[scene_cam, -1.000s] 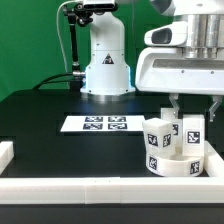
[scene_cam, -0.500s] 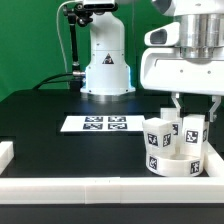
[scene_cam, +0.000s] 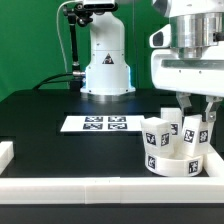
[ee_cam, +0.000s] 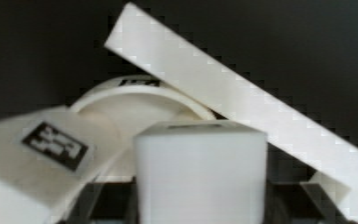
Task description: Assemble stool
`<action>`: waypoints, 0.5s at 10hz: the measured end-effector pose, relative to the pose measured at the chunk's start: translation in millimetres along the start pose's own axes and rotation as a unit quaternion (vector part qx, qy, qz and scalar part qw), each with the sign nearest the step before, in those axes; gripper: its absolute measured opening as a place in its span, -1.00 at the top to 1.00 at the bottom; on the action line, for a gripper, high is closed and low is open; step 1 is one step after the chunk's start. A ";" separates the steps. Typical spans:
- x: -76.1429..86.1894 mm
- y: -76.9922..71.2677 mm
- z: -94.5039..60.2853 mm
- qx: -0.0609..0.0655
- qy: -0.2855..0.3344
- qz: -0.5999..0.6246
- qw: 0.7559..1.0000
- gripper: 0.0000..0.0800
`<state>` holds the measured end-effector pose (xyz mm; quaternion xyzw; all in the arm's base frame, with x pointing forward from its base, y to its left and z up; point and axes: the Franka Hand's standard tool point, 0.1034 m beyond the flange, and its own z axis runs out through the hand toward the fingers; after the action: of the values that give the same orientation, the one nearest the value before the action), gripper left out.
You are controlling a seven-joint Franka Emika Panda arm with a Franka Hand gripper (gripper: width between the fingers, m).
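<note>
The stool's round white seat (scene_cam: 176,166) lies at the exterior view's right, near the front rail. Three short tagged legs stand upright on it, the nearest (scene_cam: 154,137) and a middle one (scene_cam: 171,126). My gripper (scene_cam: 198,114) is over the rightmost leg (scene_cam: 194,130), with one finger on each side of its top. In the wrist view that leg (ee_cam: 197,168) fills the space between my dark fingers (ee_cam: 108,200), which lie against its sides. My gripper (ee_cam: 197,208) looks shut on it. A second tagged leg (ee_cam: 41,150) and the seat (ee_cam: 133,98) show beside it.
The marker board (scene_cam: 96,124) lies flat mid-table. A white border rail (scene_cam: 100,190) runs along the front, close to the seat, with a short rail piece (scene_cam: 6,150) at the exterior view's left. In the wrist view the rail (ee_cam: 229,92) crosses diagonally. The robot's base (scene_cam: 106,65) stands behind.
My hand has shifted toward the exterior view's right and turned, so the fingers now look closer together over the rightmost leg. The seat and other legs have not moved.
</note>
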<state>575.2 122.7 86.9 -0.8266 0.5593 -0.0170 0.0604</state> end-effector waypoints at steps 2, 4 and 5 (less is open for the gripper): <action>-2.1 -2.4 -0.1 0.014 -0.013 0.099 0.995 0.16; -5.1 -2.8 0.2 0.014 -0.016 0.159 0.987 0.16; -5.2 -2.8 0.3 0.014 -0.017 0.183 0.983 0.16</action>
<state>575.9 128.6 87.1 -0.7097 0.6995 0.0009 0.0837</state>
